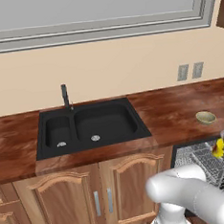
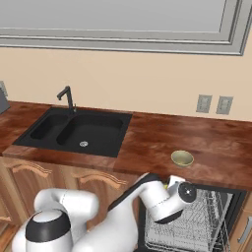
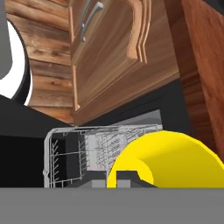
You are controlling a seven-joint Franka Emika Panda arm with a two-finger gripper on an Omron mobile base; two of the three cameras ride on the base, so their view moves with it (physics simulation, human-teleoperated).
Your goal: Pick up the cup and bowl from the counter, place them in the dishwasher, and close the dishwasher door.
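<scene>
the dishwasher [image 1: 204,161] stands open under the counter [image 1: 171,111], its wire rack [image 3: 83,153] just ahead of the gripper [image 3: 124,179] — clamped on the cup [image 3: 175,159]; the bowl [image 1: 206,117] waits on the counter above.

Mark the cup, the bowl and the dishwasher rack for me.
cup [image 3: 175,157]: hand view, on its yellow side wall.
bowl [image 2: 182,158]: right base view, on its inner hollow.
dishwasher rack [image 1: 202,158]: left base view, on the grey wire grid.
</scene>
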